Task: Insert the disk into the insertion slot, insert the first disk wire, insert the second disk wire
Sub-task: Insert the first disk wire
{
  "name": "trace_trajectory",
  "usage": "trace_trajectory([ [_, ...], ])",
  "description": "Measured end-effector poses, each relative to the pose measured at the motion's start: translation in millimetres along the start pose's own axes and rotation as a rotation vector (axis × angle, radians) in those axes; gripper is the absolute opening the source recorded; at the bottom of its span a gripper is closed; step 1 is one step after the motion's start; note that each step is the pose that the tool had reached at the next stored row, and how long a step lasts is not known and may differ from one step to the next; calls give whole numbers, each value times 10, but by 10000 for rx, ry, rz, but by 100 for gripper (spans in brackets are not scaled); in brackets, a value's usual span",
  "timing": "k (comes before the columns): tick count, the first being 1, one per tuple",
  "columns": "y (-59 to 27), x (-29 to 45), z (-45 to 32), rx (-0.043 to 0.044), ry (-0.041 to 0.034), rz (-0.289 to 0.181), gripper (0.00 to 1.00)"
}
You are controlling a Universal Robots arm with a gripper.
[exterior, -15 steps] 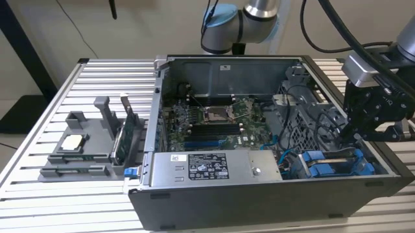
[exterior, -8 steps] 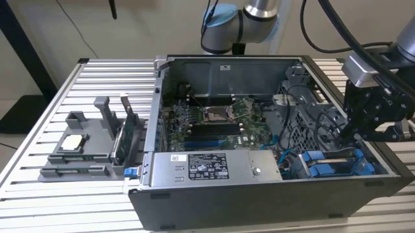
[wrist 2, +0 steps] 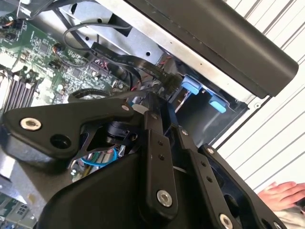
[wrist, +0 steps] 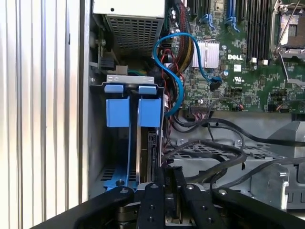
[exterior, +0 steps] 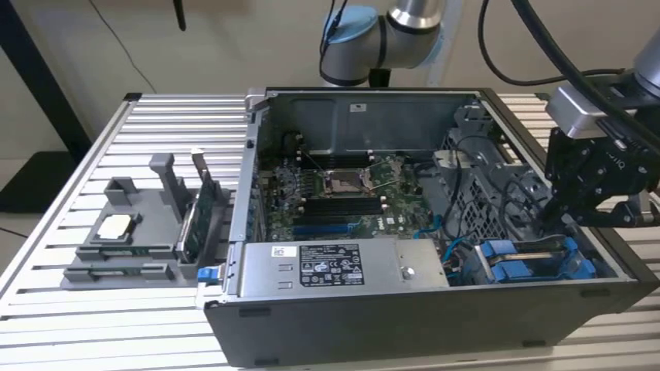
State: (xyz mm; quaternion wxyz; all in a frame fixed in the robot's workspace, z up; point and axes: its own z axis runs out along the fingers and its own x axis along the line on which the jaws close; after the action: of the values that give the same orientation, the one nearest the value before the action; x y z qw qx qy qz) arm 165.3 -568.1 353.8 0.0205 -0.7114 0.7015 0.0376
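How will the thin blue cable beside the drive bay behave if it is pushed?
The blue cable is probably floppy: it hangs in a loose loop by the motherboard, so it would likely bend aside. It looks thin and light. One end seems plugged into the board, so it may spring back.

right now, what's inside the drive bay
Two blue carrier frames stand side by side in the drive bay; what looks like a disk sits edge-on in one. The gripper covers one end of the bay, so what lies there cannot be seen.
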Motion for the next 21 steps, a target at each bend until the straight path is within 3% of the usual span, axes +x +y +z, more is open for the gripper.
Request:
trace_trajectory([
  [2,-11,31,-1,-109,-2,9,19],
  [5,-13,67,4,-155,-2,15,19],
  [16,-17,106,67,-163,-2,15,19],
  [21,-41,108,90,-163,-44,12,19],
])
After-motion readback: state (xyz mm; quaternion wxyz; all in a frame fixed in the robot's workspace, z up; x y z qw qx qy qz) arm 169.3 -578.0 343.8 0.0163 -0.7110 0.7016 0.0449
